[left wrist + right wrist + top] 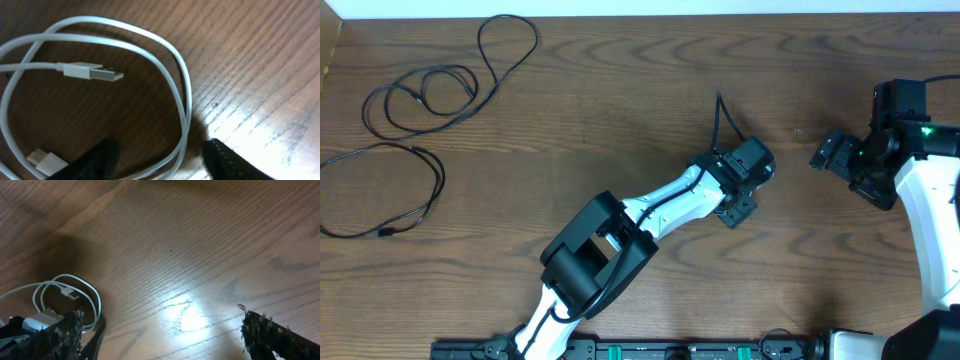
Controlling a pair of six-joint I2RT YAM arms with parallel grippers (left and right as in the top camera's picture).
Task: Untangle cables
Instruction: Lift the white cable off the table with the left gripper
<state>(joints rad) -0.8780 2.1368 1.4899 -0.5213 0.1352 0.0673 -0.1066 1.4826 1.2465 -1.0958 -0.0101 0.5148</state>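
Two hands over one brown table (620,80).

Far off to the left of the left gripper (738,195), well apart from both hands: the farther black cable (470,95) and the nearer black cable (441,180). Most likely put there to keep them out of the way. Spread in big loose loops, with no crossing from one to the other visible from above. Probably sorted already.

Left to sort: one short white cable (182,95). Lies right under the left gripper, so hidden from above. Jaws half open and closing, with one finger (95,157) on each side of the ring's near edge, not yet pinching it. Probably lined up that way to close on the cord and pull it. Holds nothing for now.

A little way off to the right: the right gripper (160,335), pointed back at the white cable. Fingers spread wide, nothing between them. Ready to help, maybe.

Looks thin, smooth and bendy. Curled round twice into a loose ring, strands crossing at one side. Ends in a flat metal plug (92,72) lying inside the ring, and a white plug (47,160) just beside that finger.
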